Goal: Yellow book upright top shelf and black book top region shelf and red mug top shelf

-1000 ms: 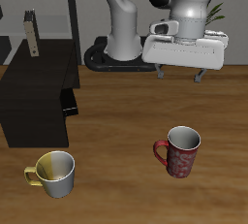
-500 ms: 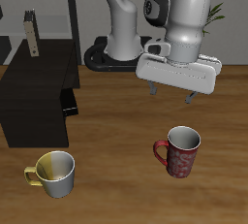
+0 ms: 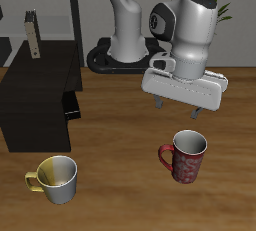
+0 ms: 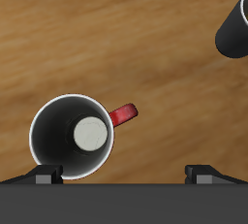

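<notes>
Exterior view: gripper, jaws spread and empty, has dropped forward to hover above the red mug on the surface; grasping looks next.

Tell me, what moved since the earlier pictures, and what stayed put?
The gripper came down and toward the table's front edge, closer to the red mug. It holds nothing. The red mug, the yellow mug, the shelf and the yellow book standing on it all stayed where they were.
</notes>
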